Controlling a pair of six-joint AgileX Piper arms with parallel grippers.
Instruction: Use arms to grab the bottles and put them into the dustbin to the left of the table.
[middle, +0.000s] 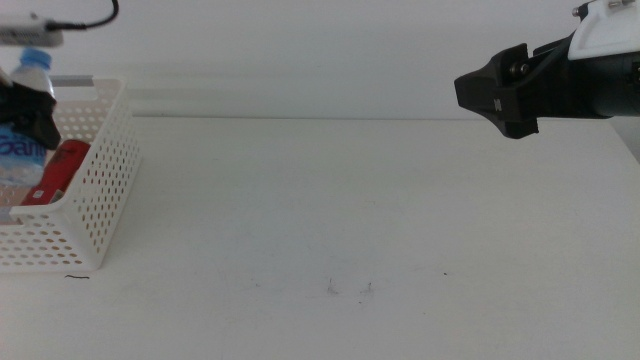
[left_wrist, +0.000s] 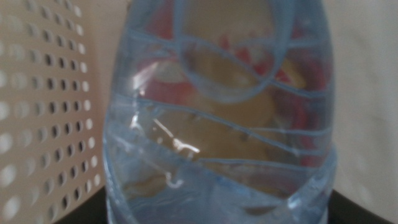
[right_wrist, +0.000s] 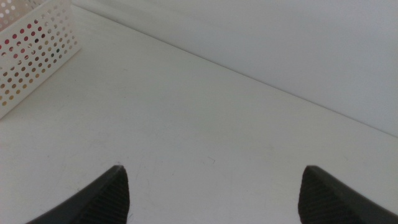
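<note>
My left gripper is at the far left, over the white perforated dustbin. It is shut on the small clear water bottle, which has a blue cap and stands upright in the grip. That bottle fills the left wrist view, with red and yellowish shapes blurred behind it. The slim red can lies in the dustbin. The tall yellow-drink bottle does not show clearly in any view. My right gripper hangs high at the right, open and empty; its jaws stand wide apart in the right wrist view.
The white table carries a few small dark marks near the front. The dustbin's perforated wall shows in the left wrist view and in the right wrist view. A white wall runs behind the table.
</note>
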